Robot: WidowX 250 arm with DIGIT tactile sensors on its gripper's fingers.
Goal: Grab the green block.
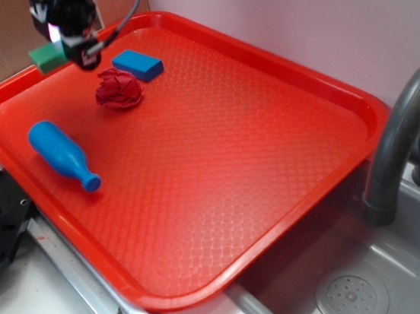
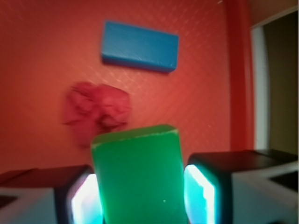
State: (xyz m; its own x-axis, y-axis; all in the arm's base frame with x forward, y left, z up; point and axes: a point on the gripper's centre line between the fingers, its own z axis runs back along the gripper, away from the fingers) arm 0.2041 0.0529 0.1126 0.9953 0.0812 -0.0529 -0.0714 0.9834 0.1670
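While unmarked, green block [image 2: 138,177] between jaws

I can read no text, label, brand, number or sign in either view from here.
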